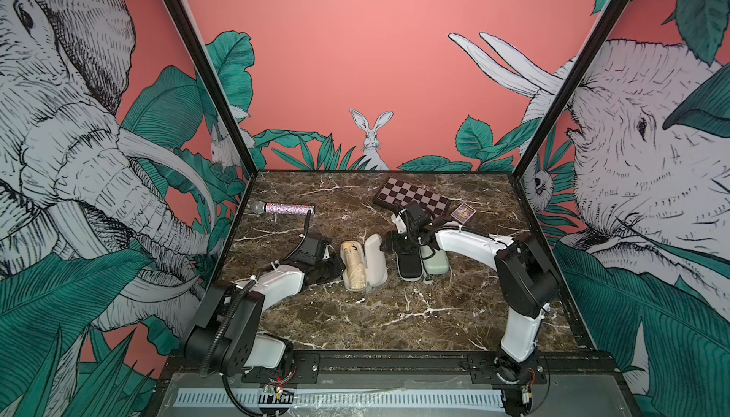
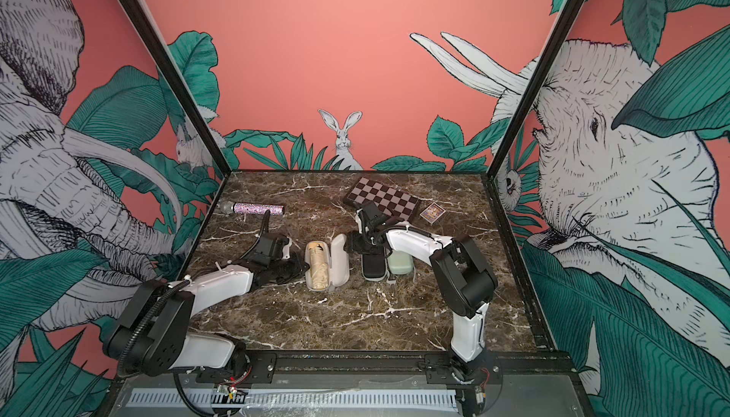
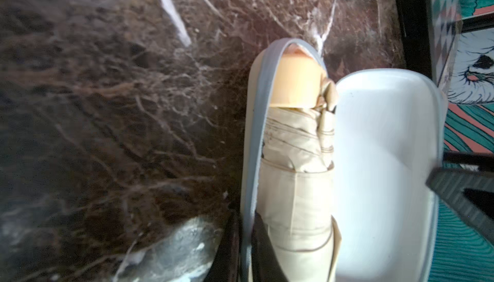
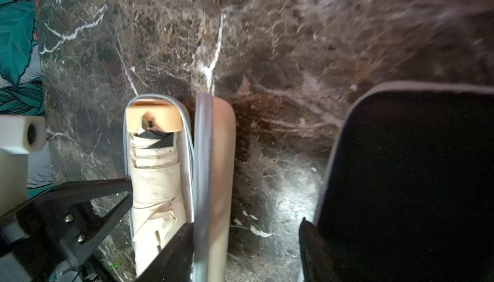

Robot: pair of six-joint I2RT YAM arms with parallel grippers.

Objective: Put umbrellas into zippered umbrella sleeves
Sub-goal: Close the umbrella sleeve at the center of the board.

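The beige sleeve [image 1: 375, 263] lies open mid-table in both top views, its lid [image 4: 213, 160] tilted up on edge. A tan umbrella [image 1: 354, 264] lies in its left half, handle end toward the back. My left gripper [image 3: 247, 230] is at the sleeve's left side. Its dark fingers pinch the grey zip rim [image 3: 256, 133] beside the umbrella [image 3: 299, 173]. My right gripper [image 4: 244, 227] is open astride the raised lid. One finger is between umbrella [image 4: 155, 181] and lid, the other by the black sleeve [image 4: 406, 173]. A closed mint green sleeve [image 1: 434, 265] lies right of the black sleeve [image 1: 409, 271].
A glittery microphone [image 1: 284, 209] lies at the back left. A chequered box [image 1: 412, 198] and a small card packet [image 1: 463, 212] are at the back right. Printed walls close in the marble table [image 1: 395, 316] on three sides.
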